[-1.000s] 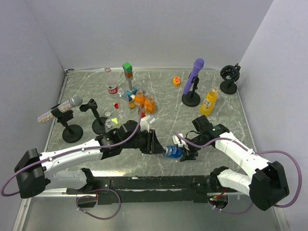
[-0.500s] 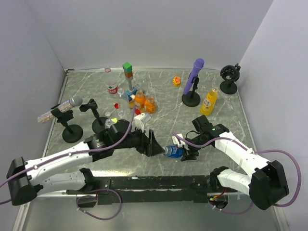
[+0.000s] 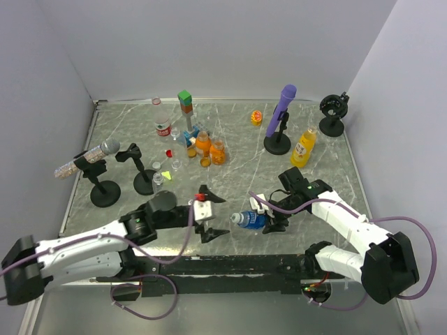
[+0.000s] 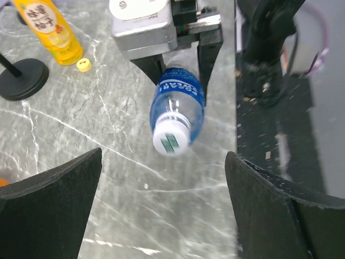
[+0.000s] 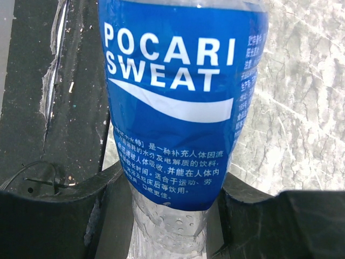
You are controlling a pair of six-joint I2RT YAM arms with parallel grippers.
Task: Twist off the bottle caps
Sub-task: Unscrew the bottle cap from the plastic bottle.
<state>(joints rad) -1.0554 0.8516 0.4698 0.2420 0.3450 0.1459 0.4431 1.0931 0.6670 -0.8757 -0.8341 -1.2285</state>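
Observation:
A squat blue-labelled bottle [image 3: 253, 220] lies on its side just above the table near the front edge. My right gripper [image 3: 271, 220] is shut on its lower body; in the right wrist view the black fingers [image 5: 59, 216] press both sides of the bottle [image 5: 178, 108]. Its white cap [image 4: 171, 141] sits on the neck and points at my left gripper [image 4: 164, 216]. The left gripper [image 3: 211, 216] stands wide open a short way left of the cap [image 3: 236, 218], touching nothing. A loose yellow cap [image 4: 82, 65] lies on the table.
A yellow juice bottle [image 3: 304, 146] and a purple microphone [image 3: 283, 105] stand at back right. Orange bottles [image 3: 203, 144], a red-labelled bottle [image 3: 163, 126], stacked blocks [image 3: 185, 102] and loose red [image 3: 168, 152] and yellow [image 3: 165, 173] caps crowd the back left. Black stands [image 3: 105, 192] are at left.
My left gripper has opened wide, let go of the cap end and pulled back to the left. The right gripper and the bottle have stayed put.

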